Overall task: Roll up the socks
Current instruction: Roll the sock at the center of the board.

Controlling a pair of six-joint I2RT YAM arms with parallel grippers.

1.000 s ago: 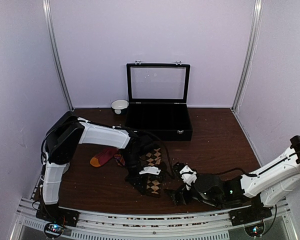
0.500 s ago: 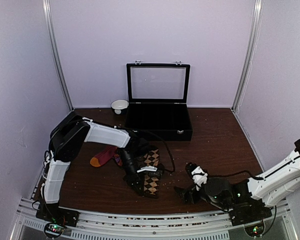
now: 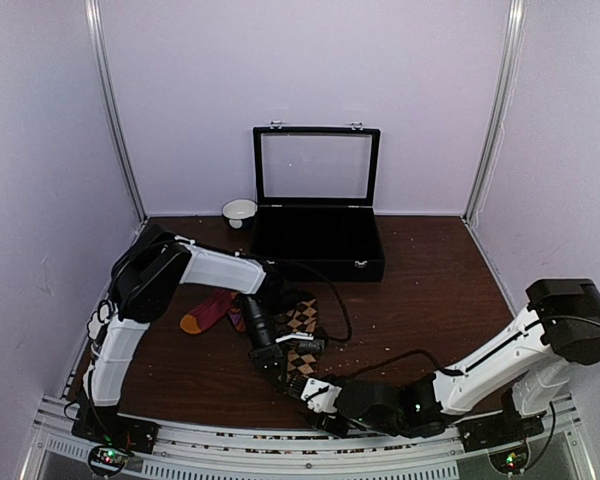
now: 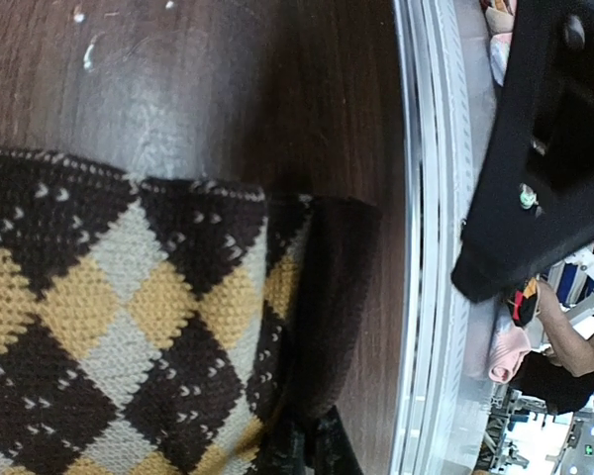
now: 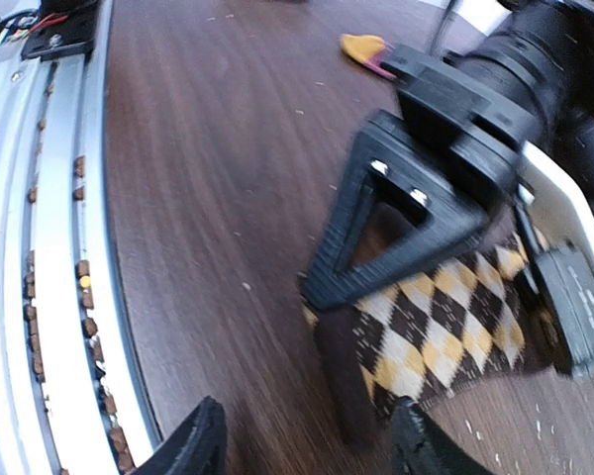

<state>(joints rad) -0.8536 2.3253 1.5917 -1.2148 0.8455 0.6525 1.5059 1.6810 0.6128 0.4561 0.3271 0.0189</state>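
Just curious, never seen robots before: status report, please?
Left jaws shut on argyle sock. Right jaws open, low beside it. Red sock apart, untouched. Nothing blocking.

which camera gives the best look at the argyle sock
Left wrist: the argyle sock fills the lower left, knit diamonds sharp. Right wrist shows the sock's end, partly under the left gripper's finger. From the top it is small and partly hidden by the left arm.

From above, my left gripper (image 3: 275, 362) covers part of the argyle sock (image 3: 302, 316), and the magenta sock (image 3: 212, 312) vanishes behind my arm at its 3 o'clock end. My left wrist view cuts the argyle sock off at 6 and 9 o'clock. My right gripper (image 5: 307, 445) shows only fingertips at 6 o'clock
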